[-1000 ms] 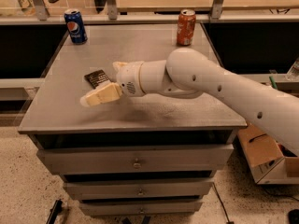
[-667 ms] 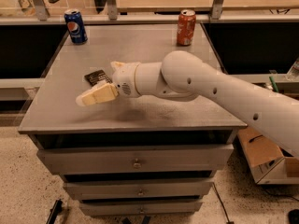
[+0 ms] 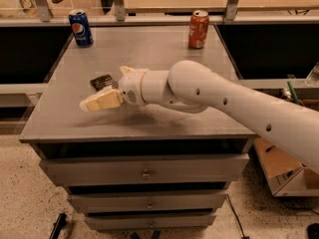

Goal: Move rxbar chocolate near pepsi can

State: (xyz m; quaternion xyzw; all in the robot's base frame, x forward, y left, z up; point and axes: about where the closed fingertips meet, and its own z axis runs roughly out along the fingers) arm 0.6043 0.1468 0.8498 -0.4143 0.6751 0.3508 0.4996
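The rxbar chocolate [image 3: 103, 81] is a small dark flat bar lying on the grey cabinet top [image 3: 149, 49], left of the middle. My gripper [image 3: 98, 101] hovers low over the top just in front of the bar, pointing left, and its wrist covers the bar's right end. It holds nothing that I can see. The pepsi can [image 3: 80, 28] stands upright at the far left corner, well behind the bar and the gripper.
A red soda can [image 3: 198, 29] stands upright at the far right of the top. My white arm crosses in from the right. A shelf rail runs behind the cabinet. Cardboard boxes [image 3: 279, 168] sit on the floor to the right. Drawers are below.
My gripper has shifted a little to the left along the front of the bar. The bar and both cans have not moved.
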